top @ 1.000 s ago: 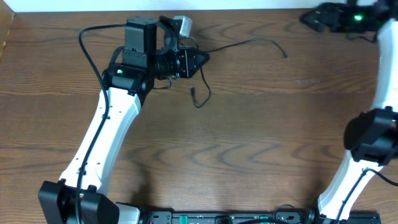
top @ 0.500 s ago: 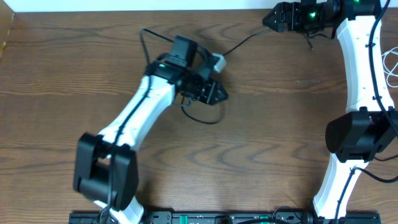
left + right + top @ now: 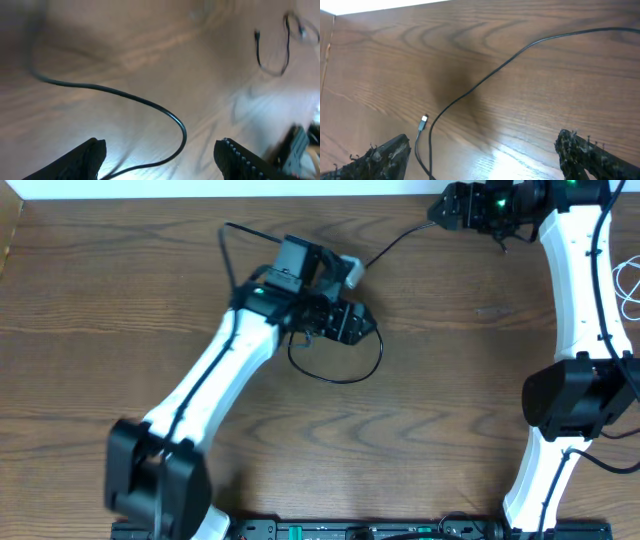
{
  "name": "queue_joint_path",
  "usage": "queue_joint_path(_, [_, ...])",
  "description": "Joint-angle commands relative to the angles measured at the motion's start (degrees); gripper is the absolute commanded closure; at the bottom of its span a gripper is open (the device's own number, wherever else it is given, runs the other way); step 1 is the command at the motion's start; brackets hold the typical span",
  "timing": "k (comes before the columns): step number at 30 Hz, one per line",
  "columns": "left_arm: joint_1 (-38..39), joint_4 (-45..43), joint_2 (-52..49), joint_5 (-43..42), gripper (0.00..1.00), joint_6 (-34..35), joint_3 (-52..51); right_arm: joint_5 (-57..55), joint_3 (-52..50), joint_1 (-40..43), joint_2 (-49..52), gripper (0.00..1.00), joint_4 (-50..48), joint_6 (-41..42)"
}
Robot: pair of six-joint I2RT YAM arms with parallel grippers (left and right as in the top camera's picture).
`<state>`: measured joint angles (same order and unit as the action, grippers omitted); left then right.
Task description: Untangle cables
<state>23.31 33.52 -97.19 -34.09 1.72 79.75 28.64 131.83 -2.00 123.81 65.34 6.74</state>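
Left gripper (image 3: 161,145) and right gripper (image 3: 484,137) both gape empty; the black cable (image 3: 150,103) seems clear of the white cable (image 3: 620,282), so next: pinch and straighten its loop.

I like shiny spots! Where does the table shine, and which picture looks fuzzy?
Left wrist view: fuzzy all over, white glare on the table at the bottom. Right wrist view: sharp, glare at the bottom, dark shadow across the black cable.

Cable loop (image 3: 340,381) lies mid-table (image 3: 450,430), just on near side of L gripper (image 3: 360,325); its tail runs back-right toward R gripper (image 3: 440,210). 2nd cable (image 3: 628,288) sits at R edge, well apart.
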Motion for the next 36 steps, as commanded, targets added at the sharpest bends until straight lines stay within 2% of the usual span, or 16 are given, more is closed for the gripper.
queue_joint_path(1, [-2.73,-0.20,7.13,9.09,0.26,5.03,2.43,2.29,-0.39,-3.34,2.25,0.11,0.22,-2.60])
queue_joint_path(7, [-8.59,-0.11,11.45,23.30,0.26,14.64,2.40,2.58,-0.39,-9.18,6.47,0.15,0.42,-2.54])
queue_joint_path(9, [-10.67,-0.04,11.45,23.47,0.26,16.50,2.36,2.56,-0.39,-11.08,7.93,0.21,0.57,-2.54])
queue_joint_path(13, [-13.92,1.33,11.13,23.47,0.27,18.14,2.08,1.38,-0.42,-14.80,10.84,0.39,1.46,-2.56])
queue_joint_path(17, [-15.50,3.41,11.08,23.78,0.28,18.12,2.05,-1.18,-0.39,-18.05,13.27,0.49,2.58,-2.56])
queue_joint_path(22, [-15.69,4.22,11.08,26.01,0.28,18.12,1.57,-4.81,-0.39,-21.90,17.18,0.53,3.74,-2.49])
queue_joint_path(25, [-15.69,4.24,11.06,26.01,0.28,18.12,1.46,-5.99,-0.39,-22.95,18.97,0.59,4.26,-2.23])
queue_joint_path(28, [-15.69,4.22,11.04,26.03,0.28,18.12,1.46,-7.02,-0.39,-23.47,19.76,0.72,4.33,-2.05])
queue_joint_path(32, [-15.69,4.22,11.04,26.01,0.28,18.12,1.46,-9.29,-0.33,-23.47,19.54,0.99,3.80,-2.08])
queue_joint_path(36, [-15.69,4.24,10.88,26.01,0.28,18.12,1.46,-15.19,0.37,-22.34,18.40,0.99,3.67,-2.43])
